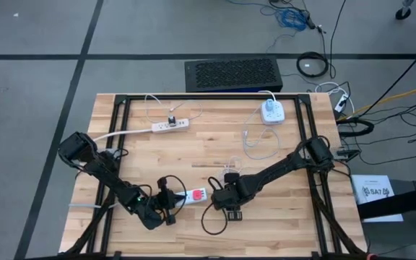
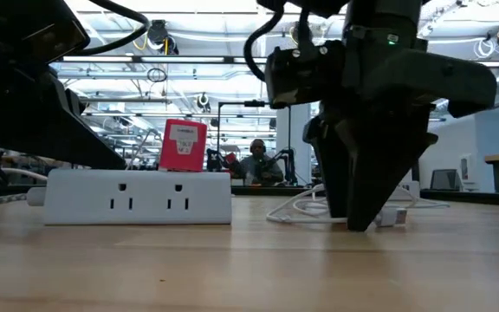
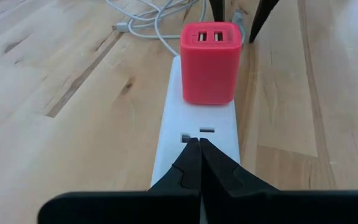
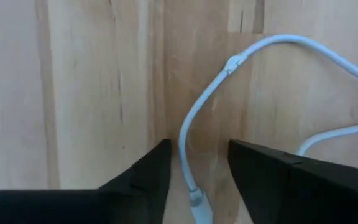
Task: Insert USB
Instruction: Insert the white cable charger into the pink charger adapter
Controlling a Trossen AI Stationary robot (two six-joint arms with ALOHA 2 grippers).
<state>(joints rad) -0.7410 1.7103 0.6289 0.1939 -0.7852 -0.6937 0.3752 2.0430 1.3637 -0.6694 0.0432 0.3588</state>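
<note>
The white USB cable lies on the wooden table toward the front edge, a little right of the middle, its plug end flat on the wood. The right gripper points straight down over it, its two fingers parted with the cable running between them; whether they pinch it yet I cannot tell. Just beside it stands the red charger, plugged upright into the end of a white power strip, with two USB sockets on its top face. The left gripper, clenched tight with nothing between its fingers, presses on the strip to the left of the charger.

The rest of the cable lies in a small loose coil by the right gripper; a separate cable runs from a round white-and-blue adapter near the back edge. A second white power strip lies near the back edge, left of the middle. Behind the table sits a black perforated box, and a person sits far off in the room.
</note>
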